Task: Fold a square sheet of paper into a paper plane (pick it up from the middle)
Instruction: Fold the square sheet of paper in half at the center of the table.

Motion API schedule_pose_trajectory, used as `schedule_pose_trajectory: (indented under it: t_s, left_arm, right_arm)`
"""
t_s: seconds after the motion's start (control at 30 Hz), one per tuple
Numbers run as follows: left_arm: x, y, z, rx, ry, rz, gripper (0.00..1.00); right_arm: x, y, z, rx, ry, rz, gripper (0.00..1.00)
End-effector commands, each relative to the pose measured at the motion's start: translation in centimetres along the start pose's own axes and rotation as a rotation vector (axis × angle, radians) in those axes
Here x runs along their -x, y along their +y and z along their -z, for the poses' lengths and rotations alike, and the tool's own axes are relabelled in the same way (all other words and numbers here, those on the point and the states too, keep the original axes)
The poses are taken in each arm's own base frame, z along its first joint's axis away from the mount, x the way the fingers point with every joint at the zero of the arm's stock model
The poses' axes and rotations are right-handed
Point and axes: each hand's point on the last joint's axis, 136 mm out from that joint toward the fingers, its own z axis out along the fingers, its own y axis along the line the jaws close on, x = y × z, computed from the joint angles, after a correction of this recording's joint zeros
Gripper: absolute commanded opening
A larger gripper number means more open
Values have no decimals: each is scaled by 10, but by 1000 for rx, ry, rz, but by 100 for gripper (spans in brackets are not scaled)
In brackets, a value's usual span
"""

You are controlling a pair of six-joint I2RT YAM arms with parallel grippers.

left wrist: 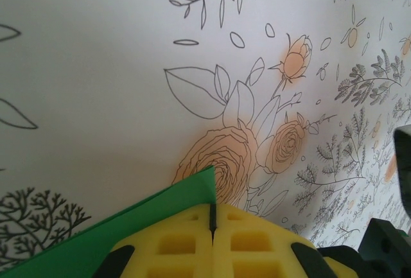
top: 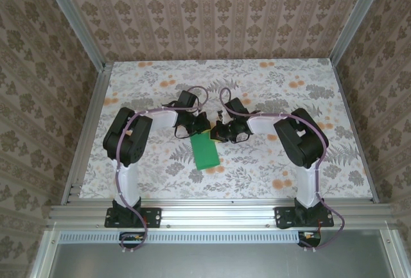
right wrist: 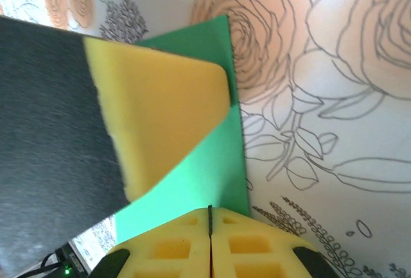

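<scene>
The square sheet of paper (top: 205, 153) is bright green and lies on the table as a folded, tilted rectangle between the two arms. My left gripper (top: 200, 127) stands at its far edge, and my right gripper (top: 223, 133) is just to the right. In the left wrist view the left gripper (left wrist: 212, 217) is shut, with the paper (left wrist: 128, 226) under its left finger and the paper's corner just ahead. In the right wrist view the right gripper (right wrist: 210, 217) is shut with its tip on the paper (right wrist: 212, 169). The left gripper's yellow finger (right wrist: 160, 111) lies across the paper beside it.
A floral cloth covers the table (top: 289, 162). Aluminium rails (top: 212, 212) run along the near edge and both sides, and patterned walls enclose the back. A dark part of the other arm (left wrist: 401, 162) shows at the right edge of the left wrist view.
</scene>
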Motion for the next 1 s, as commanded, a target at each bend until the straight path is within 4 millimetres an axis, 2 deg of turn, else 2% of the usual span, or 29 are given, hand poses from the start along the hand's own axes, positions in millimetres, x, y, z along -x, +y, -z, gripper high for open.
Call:
schedule_pose_trajectory:
  t_s: [0.0,0.23,0.43,0.63,0.87,0.93,0.97]
  left_arm:
    - [-13,38,-12,127,44,36,4]
    - [-16,47,-15,154,43,56,4]
    - [-17,52,-15,175,38,62,3]
    - [-16,55,-15,192,30,65,3]
    - [-17,56,-15,194,33,59,3]
    - [-17,55,-15,192,34,56,3]
    - [-16,54,-15,190,32,53,3]
  right_arm:
    - [-23,-7,-5,-10,80,-5,8]
    - [-48,2,-4,54,141,9,9]
    - [-68,-6,-5,26,176,-2,9]
    - [-103,-20,-3,-11,232,-21,10]
    - [-153,-41,12,-44,287,-66,10]
    - [-152,-39,19,-45,277,-75,10]
    - [-145,-31,24,-28,260,-74,11]
